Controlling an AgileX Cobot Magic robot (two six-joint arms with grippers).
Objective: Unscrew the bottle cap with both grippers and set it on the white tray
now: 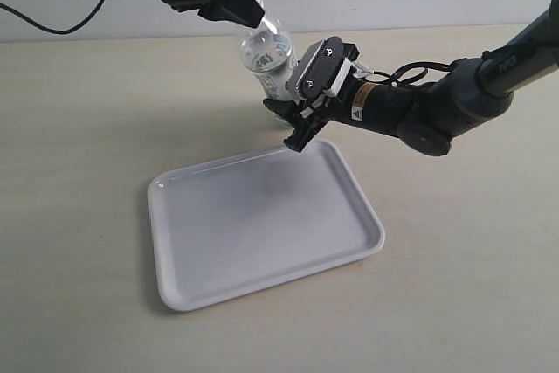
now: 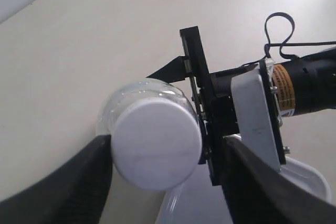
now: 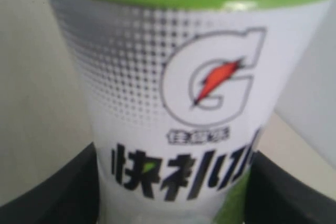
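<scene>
The right gripper [image 1: 288, 120] clamps the Gatorade bottle [image 3: 173, 103]; the left gripper [image 1: 249, 13], jaws apart around the bottle cap [image 2: 156, 145], must close squarely.

Upper centre: right gripper [image 1: 288, 125] clasps the tilted bottle [image 1: 265, 52], left gripper [image 1: 249, 12] at its top; white tray [image 1: 262, 226] below.

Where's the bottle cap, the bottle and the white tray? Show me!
bottle cap [image 2: 156, 145]: left wrist view, its flat top.
bottle [image 3: 210, 87]: right wrist view, the label's logo.
white tray [image 1: 262, 233]: exterior view, its bare floor.
</scene>
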